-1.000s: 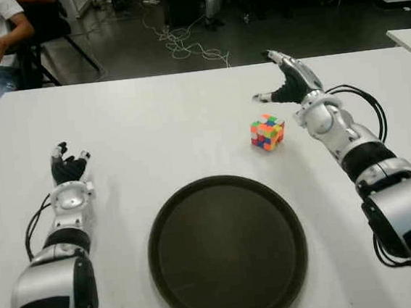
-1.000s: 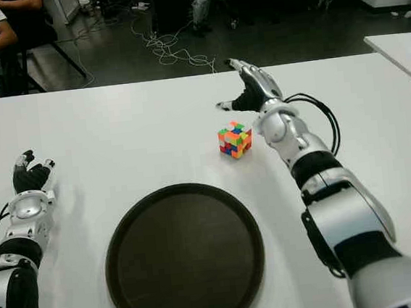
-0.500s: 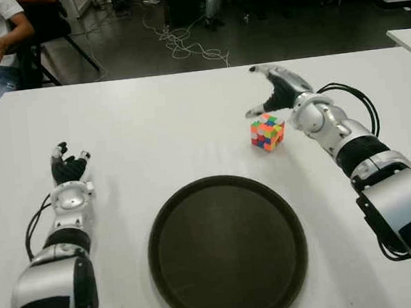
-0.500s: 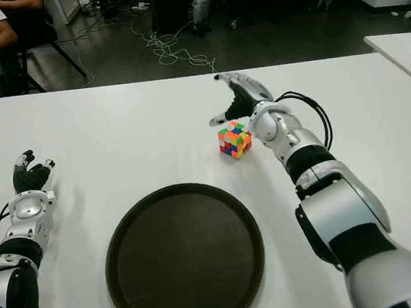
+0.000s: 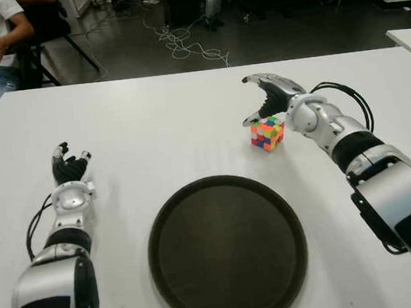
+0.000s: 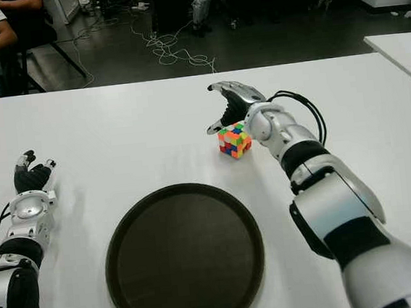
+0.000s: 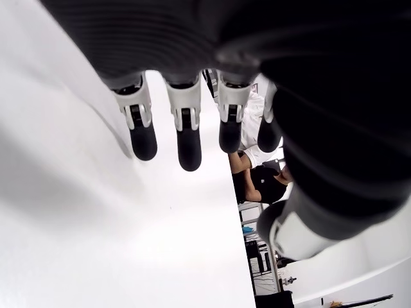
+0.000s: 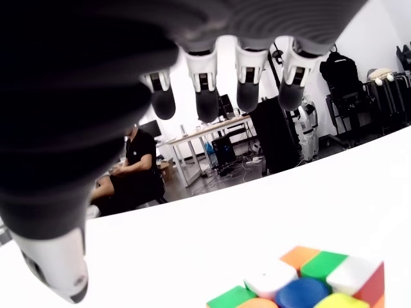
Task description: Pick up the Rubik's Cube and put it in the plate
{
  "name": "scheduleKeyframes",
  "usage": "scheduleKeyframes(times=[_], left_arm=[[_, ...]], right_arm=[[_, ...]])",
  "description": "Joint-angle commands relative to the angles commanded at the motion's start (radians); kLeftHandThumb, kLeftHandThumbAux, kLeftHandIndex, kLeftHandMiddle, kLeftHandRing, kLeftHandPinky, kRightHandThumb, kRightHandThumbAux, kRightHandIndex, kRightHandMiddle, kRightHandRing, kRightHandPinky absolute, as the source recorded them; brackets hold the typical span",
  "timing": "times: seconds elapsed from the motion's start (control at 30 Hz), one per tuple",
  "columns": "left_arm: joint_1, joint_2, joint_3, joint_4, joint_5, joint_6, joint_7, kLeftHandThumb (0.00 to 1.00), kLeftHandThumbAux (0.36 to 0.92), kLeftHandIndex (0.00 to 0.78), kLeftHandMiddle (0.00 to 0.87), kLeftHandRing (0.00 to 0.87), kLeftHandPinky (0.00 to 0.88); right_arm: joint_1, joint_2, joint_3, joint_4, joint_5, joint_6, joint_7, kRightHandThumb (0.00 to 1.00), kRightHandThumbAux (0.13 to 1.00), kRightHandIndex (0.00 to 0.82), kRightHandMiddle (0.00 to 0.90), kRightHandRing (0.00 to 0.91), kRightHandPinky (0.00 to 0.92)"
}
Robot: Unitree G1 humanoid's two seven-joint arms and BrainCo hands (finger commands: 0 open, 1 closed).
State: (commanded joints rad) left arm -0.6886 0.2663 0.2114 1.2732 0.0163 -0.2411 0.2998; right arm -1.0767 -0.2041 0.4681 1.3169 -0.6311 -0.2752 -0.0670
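Rubik's Cube [image 5: 267,133]: we find it on the white table [image 5: 159,129], beyond the far right rim of the plate [image 5: 227,250] and apart from it.
Handling: we judge it light, rigid and smooth-faced, with layers that could twist; opposite flat faces are the sound place to grip, not corners.
Right hand [image 5: 271,95]: arched just above and behind the cube, fingers [image 8: 247,86] spread and holding nothing; the thumb hangs toward the cube's left side. We see no contact.
Left hand [image 5: 68,167]: idle to the left of the plate, well apart from the cube; fingers relaxed, empty.
Risk: we expect a shallow pinch could slip or roll the cube.
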Motion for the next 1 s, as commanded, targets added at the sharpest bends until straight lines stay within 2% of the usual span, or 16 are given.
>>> scheduleKeyframes(times=[0.4,0.53,0.77,1.0], left_arm=[[0.001,0.003,-0.007,-0.001,0.007,0.001,0.003,0.102,0.726,0.049,0.093,0.107,0.109],[0.002,0.003,-0.006,-0.001,0.005,0.0,0.0,0.114,0.725,0.054,0.095,0.118,0.143],[0.001,0.004,-0.006,-0.001,0.005,0.004,0.001,0.103,0.732,0.05,0.084,0.104,0.111],[0.001,0.005,-0.007,0.0,0.007,0.004,0.007,0.11,0.74,0.056,0.108,0.116,0.11]], right_arm=[[0.006,0.003,0.008,0.007,-0.007,-0.008,-0.007,0.0,0.727,0.0,0.0,0.0,0.0],[0.015,0.001,0.003,0.006,0.0,-0.008,0.0,0.0,0.724,0.0,0.0,0.0,0.0],[0.024,0.004,-0.007,0.005,0.011,0.009,0.012,0.0,0.722,0.0,0.0,0.0,0.0],[0.055,0.004,-0.016,0.01,0.022,0.024,0.008,0.0,0.686,0.0,0.0,0.0,0.0]])
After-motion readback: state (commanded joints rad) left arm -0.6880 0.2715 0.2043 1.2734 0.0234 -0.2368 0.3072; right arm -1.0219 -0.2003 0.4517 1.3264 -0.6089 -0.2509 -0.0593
